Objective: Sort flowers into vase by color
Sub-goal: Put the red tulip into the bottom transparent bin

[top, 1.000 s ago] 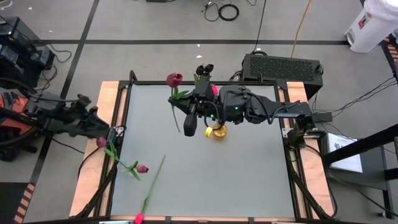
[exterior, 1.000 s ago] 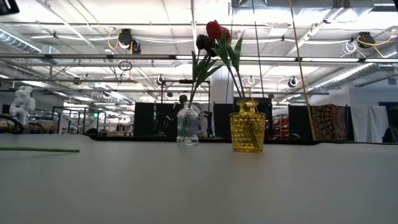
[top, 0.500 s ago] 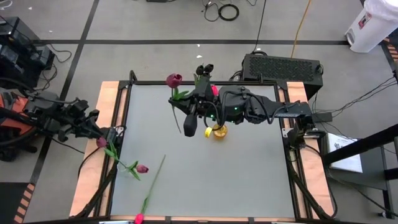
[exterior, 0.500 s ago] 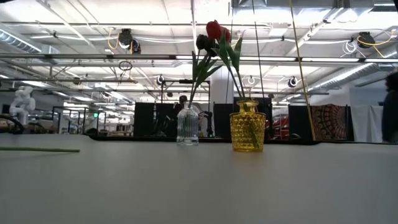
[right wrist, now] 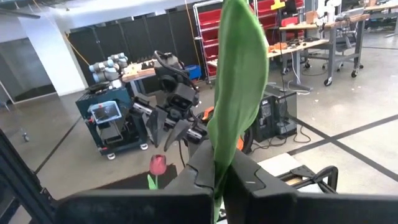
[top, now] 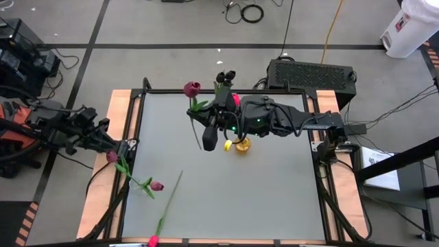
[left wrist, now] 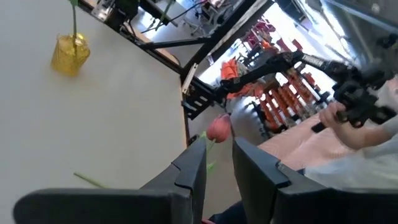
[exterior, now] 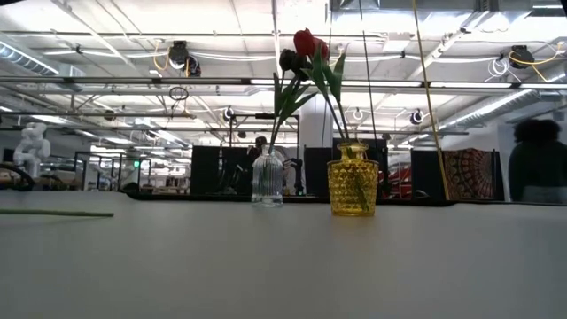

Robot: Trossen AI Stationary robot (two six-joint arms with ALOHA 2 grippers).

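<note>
1. The grey bench point(top: 260, 199) fills the middle of the high view, framed by black rails and pale wooden edges.
2. The right arm reaches across the far half of the bench; its right hand point(top: 208, 139) is pressed together, pinching the stem and leaf of a maroon tulip point(top: 192, 88), whose head lies over the far bench edge.
3. The left arm waits off the left side of the bench. Its left hand point(top: 110, 145) is part open and empty, with a pink tulip point(top: 112, 157) beyond its fingers at the left bench edge.
4. A yellow vase point(exterior: 353, 180) holds a red tulip point(exterior: 305, 42); just beside it a clear vase point(exterior: 267, 178) holds dark tulips point(exterior: 290, 60).
5. Two more tulips lie on the near-left bench: a maroon-headed one point(top: 156, 186) and a red-headed one point(top: 153, 240) at the near edge.
</note>
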